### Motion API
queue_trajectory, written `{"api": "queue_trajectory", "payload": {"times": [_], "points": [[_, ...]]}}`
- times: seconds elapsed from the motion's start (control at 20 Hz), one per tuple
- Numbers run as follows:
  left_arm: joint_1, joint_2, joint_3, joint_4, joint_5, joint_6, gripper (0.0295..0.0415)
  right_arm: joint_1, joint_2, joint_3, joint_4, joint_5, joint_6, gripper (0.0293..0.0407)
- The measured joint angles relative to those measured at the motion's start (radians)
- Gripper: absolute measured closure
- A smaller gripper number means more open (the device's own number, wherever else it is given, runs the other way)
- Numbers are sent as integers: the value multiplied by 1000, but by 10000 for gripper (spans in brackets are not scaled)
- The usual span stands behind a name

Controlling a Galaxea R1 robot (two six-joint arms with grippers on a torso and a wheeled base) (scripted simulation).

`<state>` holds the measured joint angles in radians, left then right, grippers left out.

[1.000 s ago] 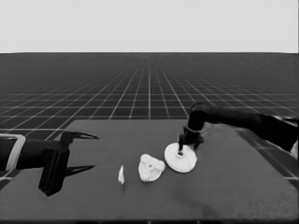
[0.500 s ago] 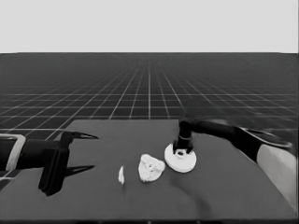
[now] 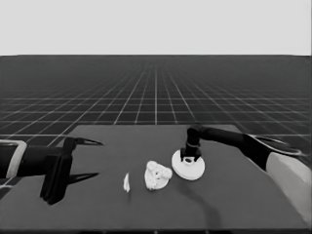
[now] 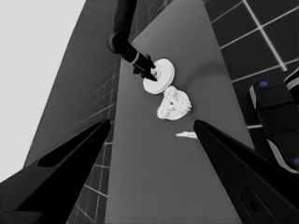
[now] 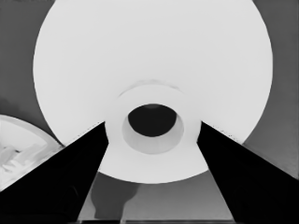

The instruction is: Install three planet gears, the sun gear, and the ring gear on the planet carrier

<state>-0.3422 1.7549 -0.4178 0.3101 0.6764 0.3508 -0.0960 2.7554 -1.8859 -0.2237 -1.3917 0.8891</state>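
The right arm has dropped lower since a second ago - and the right gripper [image 3: 189, 157] has come down right of centre in the head view, onto the larger round part [image 3: 192, 171]. In the right wrist view its fingers [image 5: 70, 177] are spread wide, one on either side of the part's raised middle with the dark hole between them, tips right at that hub's edge. Nothing is clamped. The part lies flat on the table [image 3: 97, 209].

Just to its lower left, nearly touching, sits the smaller round part [image 3: 155, 184] with a knobbly clump of gears [image 3: 158, 171] on top - how many, I cannot tell. Its rim peeks into the lower left corner of the right wrist view.

Further left again, near but apart, the thin white piece [image 3: 126, 183] stands alone.

Over at the left edge of the head view the left gripper [image 3: 100, 158] waits above the table's left end, fingers apart and holding nothing. Its own wrist view looks between them at the white parts farther up the frame.
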Motion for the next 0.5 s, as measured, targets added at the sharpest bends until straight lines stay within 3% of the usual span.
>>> {"api": "queue_trajectory", "payload": {"times": [0.3, 0.4, 0.5], "points": [[0, 0, 0, 0, 0, 0, 326, 0, 0, 0, 0, 0, 0, 351], [0, 0, 0, 0, 0, 0, 326, 108, -46, 113, 80, -83, 53, 351], [0, 0, 0, 0, 0, 0, 326, 155, -51, 126, 115, -107, 58, 351]]}}
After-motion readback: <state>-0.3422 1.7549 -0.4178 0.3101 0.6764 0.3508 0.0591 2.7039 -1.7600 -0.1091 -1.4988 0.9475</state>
